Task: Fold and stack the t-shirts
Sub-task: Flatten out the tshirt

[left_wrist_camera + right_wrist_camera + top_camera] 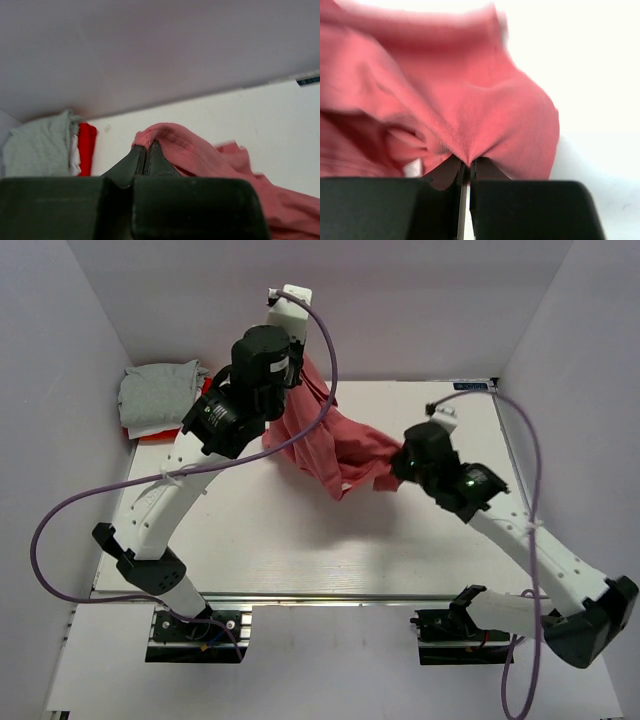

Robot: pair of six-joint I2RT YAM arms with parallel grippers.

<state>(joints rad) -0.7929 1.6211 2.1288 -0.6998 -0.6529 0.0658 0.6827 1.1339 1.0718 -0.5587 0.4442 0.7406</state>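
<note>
A salmon-pink t-shirt (335, 445) hangs bunched above the middle of the table, strung between both arms. My left gripper (145, 150) is shut on a hemmed edge of the pink t-shirt (200, 150) at the shirt's far left end. My right gripper (466, 165) is shut on a fold of the pink t-shirt (485, 110) at its right end, somewhat right of the table's middle. A pile of other t-shirts lies at the far left corner: a light grey one (160, 395) on top, with a red one (86, 147) and a sliver of white (75, 157) beneath.
White walls close the table (300, 540) in at the back and on both sides. Purple cables (60, 530) loop from each arm. The pile of shirts sits against the left wall.
</note>
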